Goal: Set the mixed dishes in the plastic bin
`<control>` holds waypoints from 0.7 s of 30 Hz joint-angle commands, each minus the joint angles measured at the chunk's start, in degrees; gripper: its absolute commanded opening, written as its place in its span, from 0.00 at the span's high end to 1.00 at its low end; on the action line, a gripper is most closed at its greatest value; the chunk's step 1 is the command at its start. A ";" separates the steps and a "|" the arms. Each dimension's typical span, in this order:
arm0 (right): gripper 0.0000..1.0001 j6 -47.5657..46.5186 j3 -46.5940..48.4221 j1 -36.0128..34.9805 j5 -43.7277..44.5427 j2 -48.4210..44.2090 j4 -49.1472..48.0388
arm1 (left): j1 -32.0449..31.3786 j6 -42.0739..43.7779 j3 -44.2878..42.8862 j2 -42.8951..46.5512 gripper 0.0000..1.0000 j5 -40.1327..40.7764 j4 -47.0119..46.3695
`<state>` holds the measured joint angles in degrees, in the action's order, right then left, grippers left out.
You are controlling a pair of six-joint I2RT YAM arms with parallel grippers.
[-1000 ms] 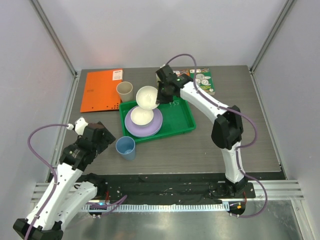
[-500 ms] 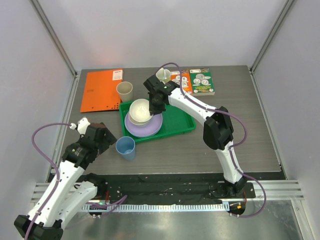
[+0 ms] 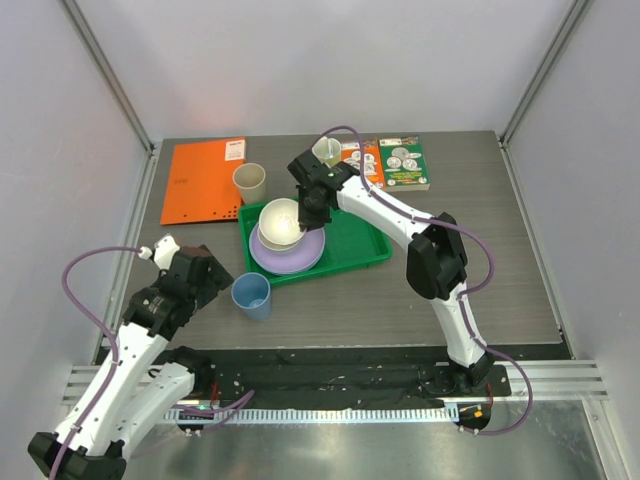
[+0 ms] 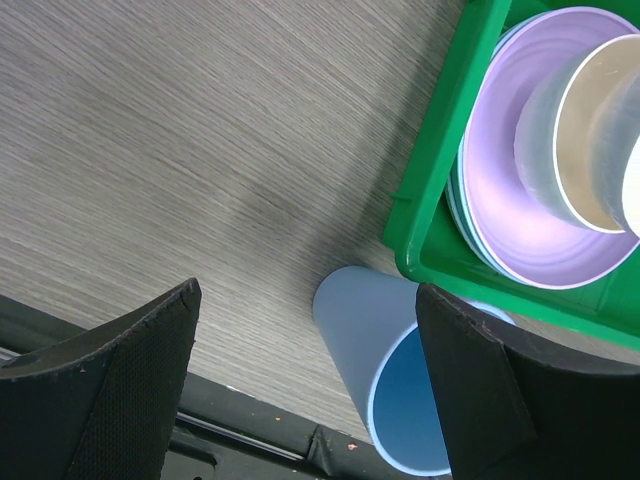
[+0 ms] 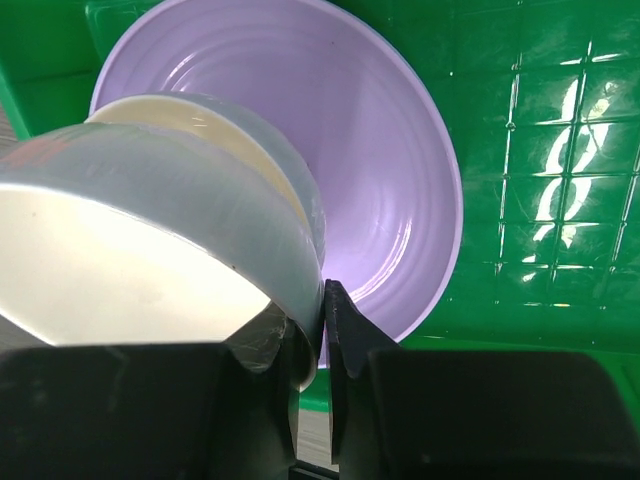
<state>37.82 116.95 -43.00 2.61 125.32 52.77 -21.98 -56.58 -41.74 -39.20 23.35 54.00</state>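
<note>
My right gripper (image 3: 308, 212) is shut on the rim of a cream bowl (image 3: 280, 222). The bowl sits tilted in a second cream bowl (image 5: 235, 135) on the lilac plate (image 3: 292, 258) in the green bin (image 3: 355, 235). In the right wrist view my gripper (image 5: 322, 300) pinches the held bowl's (image 5: 120, 250) wall over the lilac plate (image 5: 390, 170). A light blue plate edge (image 4: 462, 215) shows under the lilac plate (image 4: 520, 210). My left gripper (image 3: 200, 275) is open just left of the blue cup (image 3: 251, 296). In its wrist view the gripper (image 4: 310, 390) frames the cup (image 4: 395, 385). The beige cup (image 3: 249, 183) stands behind the bin's back left corner.
An orange folder (image 3: 203, 180) lies at the back left. A pale mug with a spoon (image 3: 326, 150) and two booklets (image 3: 392, 160) are behind the bin. The bin's near corner (image 4: 435, 225) is close to the blue cup.
My right gripper has carried the cream bowl left and down onto the bowl on the lilac plate, then held still. My left arm has shifted slightly.
</note>
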 commanded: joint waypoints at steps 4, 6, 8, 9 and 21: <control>0.77 0.06 -1.02 -0.15 -1.47 -3.06 -2.94 | 0.27 0.41 0.95 0.70 0.12 1.08 -1.26; 0.70 -0.29 -1.19 -0.06 -1.73 -3.32 -3.20 | 0.27 0.33 0.87 0.62 0.12 0.99 -1.35; 0.61 -0.47 -1.19 -0.15 -1.82 -3.59 -3.38 | 0.27 0.41 0.60 0.53 0.12 0.90 -1.00; 0.58 -0.47 -1.19 -0.06 -1.91 -3.85 -3.29 | 0.27 0.41 0.17 0.44 0.12 0.99 -0.91; 0.50 -1.00 -1.10 0.11 -3.32 -6.22 -3.99 | 0.27 0.59 0.25 -0.26 0.12 1.52 -0.82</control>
<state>37.60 115.52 -43.00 -0.25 124.62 49.78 -21.98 -56.53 -40.99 -39.33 23.42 54.04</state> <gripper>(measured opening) 0.528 0.882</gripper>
